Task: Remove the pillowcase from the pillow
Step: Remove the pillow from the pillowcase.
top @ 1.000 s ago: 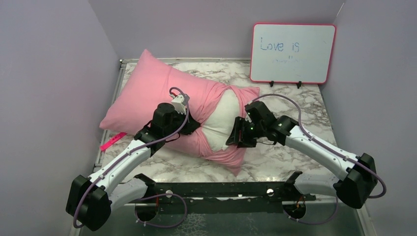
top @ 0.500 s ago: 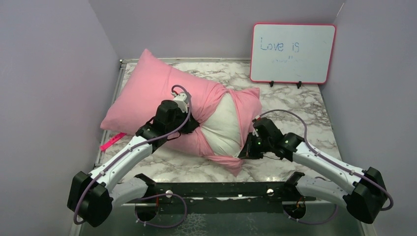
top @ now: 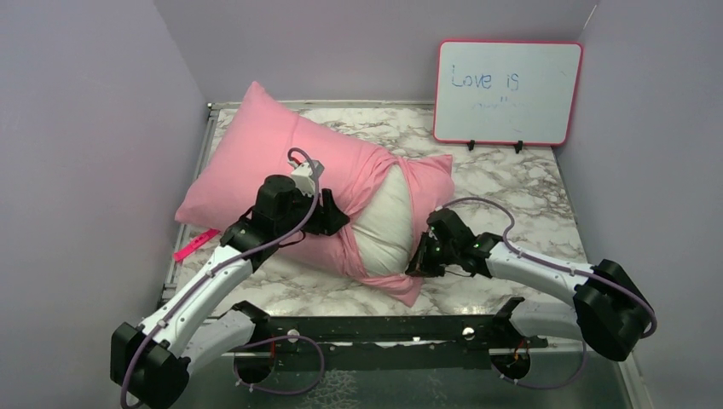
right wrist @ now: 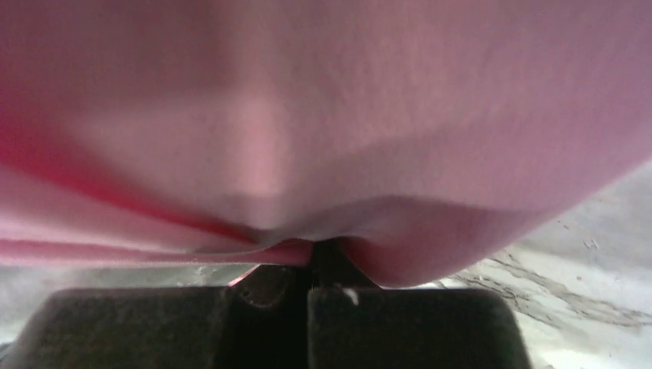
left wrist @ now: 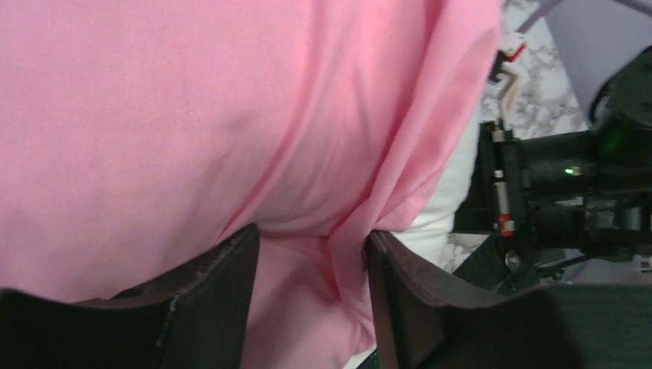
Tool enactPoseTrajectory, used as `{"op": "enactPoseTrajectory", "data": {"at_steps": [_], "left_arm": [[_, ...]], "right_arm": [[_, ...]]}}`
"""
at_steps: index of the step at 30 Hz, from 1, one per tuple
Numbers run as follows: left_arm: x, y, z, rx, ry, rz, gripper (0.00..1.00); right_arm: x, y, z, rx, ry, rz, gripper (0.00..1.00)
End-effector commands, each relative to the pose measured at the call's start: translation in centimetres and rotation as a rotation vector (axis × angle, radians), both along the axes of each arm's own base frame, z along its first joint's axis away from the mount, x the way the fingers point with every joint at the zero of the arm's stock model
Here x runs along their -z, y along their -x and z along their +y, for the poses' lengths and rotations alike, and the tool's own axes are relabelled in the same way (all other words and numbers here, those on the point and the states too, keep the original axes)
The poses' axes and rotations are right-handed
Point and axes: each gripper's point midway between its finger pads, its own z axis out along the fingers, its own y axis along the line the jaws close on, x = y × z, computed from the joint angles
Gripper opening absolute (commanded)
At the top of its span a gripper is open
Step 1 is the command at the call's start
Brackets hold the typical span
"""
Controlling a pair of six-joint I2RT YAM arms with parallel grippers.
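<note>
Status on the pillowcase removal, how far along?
Done: the pink satin pillowcase is pulled open, baring part of the plump white pillow. In hand: only the right gripper pinches pink fabric. Left: most of the pillow sits inside the cover.

I'm in a lab test cell. Lilac walls (top: 85,128) box my marble tabletop (top: 529,179), and a whiteboard (top: 507,92) stands beyond my right gripper (top: 416,264).
</note>
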Motion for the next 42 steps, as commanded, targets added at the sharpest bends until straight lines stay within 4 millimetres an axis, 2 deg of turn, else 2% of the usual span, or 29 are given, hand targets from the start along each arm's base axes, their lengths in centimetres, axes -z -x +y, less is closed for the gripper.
{"op": "enactPoseTrajectory", "data": {"at_steps": [1, 5, 7, 9, 12, 16, 21, 26, 30, 35, 38, 42], "left_arm": [[-1.2, 1.5, 0.6, 0.005, 0.070, -0.010, 0.62], [-3.6, 3.1, 0.2, -0.003, 0.152, -0.023, 0.65], [-5.6, 3.7, 0.1, -0.024, 0.189, -0.061, 0.65], [-7.4, 4.6, -0.9, -0.002, 0.205, -0.101, 0.64], [-8.1, 5.6, -4.0, 0.068, 0.160, -0.102, 0.64], [-6.3, 7.5, -8.9, 0.163, -0.005, -0.118, 0.64], [-4.2, 6.6, -10.7, 0.109, -0.134, -0.131, 0.64], [-0.5, 7.1, -11.5, 0.105, -0.215, -0.074, 0.65], [2.4, 8.3, -11.7, 0.098, -0.255, -0.012, 0.68], [5.7, 10.0, -12.8, 0.143, -0.329, 0.054, 0.70], [7.6, 9.9, -12.2, 0.105, -0.402, 0.079, 0.70], [9.2, 8.3, -9.9, -0.014, -0.520, 0.050, 0.65]], "right_arm": [[4.2, 2.1, -2.1, -0.033, 0.109, 0.075, 0.00], [2.9, 1.2, -0.5, -0.058, 0.028, 0.021, 0.00], [2.2, 0.6, -0.1, -0.056, 0.007, -0.005, 0.01], [1.5, 0.1, 0.2, -0.052, -0.001, -0.026, 0.01], [1.1, -0.4, 0.3, -0.034, -0.006, -0.045, 0.01], [0.7, -0.6, 0.1, -0.006, -0.008, -0.059, 0.00], [-0.3, -0.6, 0.0, 0.035, -0.037, -0.060, 0.00], [-1.6, -0.9, 0.2, 0.084, -0.096, -0.087, 0.00], [-1.9, -0.9, -0.2, 0.129, -0.116, -0.095, 0.00], [-1.8, -0.9, -0.5, 0.155, -0.132, -0.111, 0.00], [-1.6, -0.8, -0.7, 0.159, -0.124, -0.105, 0.00], [-1.4, -0.7, -0.9, 0.159, -0.110, -0.099, 0.00]]}}
